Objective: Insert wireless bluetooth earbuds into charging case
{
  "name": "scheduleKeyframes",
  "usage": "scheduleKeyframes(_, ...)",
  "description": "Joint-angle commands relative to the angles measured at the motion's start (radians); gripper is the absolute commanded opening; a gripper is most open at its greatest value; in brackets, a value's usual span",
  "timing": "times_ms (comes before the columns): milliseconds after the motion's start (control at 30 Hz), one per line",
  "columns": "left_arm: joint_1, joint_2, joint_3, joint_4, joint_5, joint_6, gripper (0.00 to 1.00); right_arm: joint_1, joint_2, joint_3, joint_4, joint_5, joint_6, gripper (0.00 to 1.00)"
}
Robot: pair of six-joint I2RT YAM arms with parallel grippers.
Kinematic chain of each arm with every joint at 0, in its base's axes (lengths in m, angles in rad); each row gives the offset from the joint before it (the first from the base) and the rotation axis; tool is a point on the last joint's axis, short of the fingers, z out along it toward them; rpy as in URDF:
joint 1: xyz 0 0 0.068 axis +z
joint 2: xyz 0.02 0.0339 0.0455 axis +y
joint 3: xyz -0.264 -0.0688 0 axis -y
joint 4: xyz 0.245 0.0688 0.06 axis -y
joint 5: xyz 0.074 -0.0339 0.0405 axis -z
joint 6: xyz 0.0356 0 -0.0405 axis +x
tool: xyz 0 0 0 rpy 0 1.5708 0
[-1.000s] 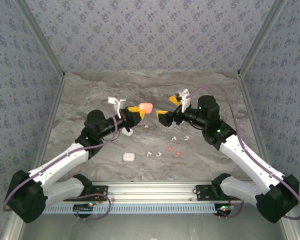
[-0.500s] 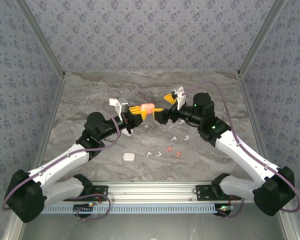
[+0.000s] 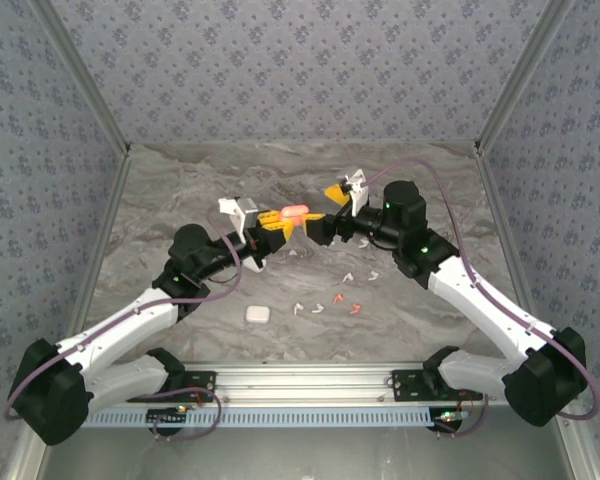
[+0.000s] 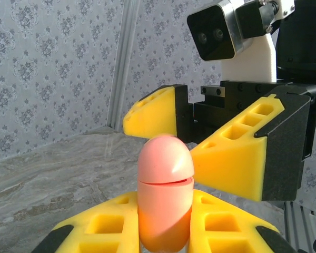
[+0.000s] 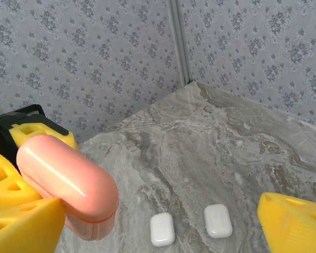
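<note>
My left gripper (image 3: 286, 219) is shut on a pink charging case (image 3: 296, 212), held above the middle of the table. In the left wrist view the case (image 4: 165, 195) stands upright between my yellow fingers (image 4: 97, 232), lid closed with a thin seam. My right gripper (image 3: 326, 211) is open and faces it from the right, its jaws on either side of the case's top with one finger touching it at the seam. The right wrist view has the case (image 5: 68, 184) at the left, between that gripper's (image 5: 163, 211) spread fingers. Small white earbuds (image 3: 350, 275) and orange-red earbuds (image 3: 357, 308) lie on the table nearer the arms.
A white case (image 3: 257, 313) lies on the marble table (image 3: 180, 190) at front left. The right wrist view has two white cases (image 5: 162, 229) (image 5: 218, 220) side by side below the grippers. Patterned walls enclose the table on three sides.
My right gripper has moved left and closed in on the pink case, still open. My left gripper has stayed about where it was with the case in it.
</note>
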Motion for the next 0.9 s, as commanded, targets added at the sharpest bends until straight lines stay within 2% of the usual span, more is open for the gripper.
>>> scheduleKeyframes(0,-0.022,-0.011,0.011,0.019,0.064,0.032,0.00,-0.012,0.013,0.052,0.013,0.013,0.007,0.96)
scheduleKeyframes(367,-0.023,-0.001,0.010,0.016,0.060,0.041,0.00,-0.033,0.017,0.081,-0.014,-0.001,0.008,0.97)
scheduleKeyframes(533,-0.022,-0.012,-0.008,0.013,0.021,0.062,0.00,-0.052,-0.051,0.066,-0.053,-0.009,0.020,0.99)
scheduleKeyframes(700,-0.023,-0.040,-0.048,0.019,-0.019,0.097,0.00,-0.104,-0.130,0.058,-0.238,0.023,0.069,0.98)
scheduleKeyframes(867,-0.022,-0.066,-0.060,-0.021,-0.039,0.132,0.00,-0.122,-0.176,-0.009,-0.465,0.113,0.148,0.84)
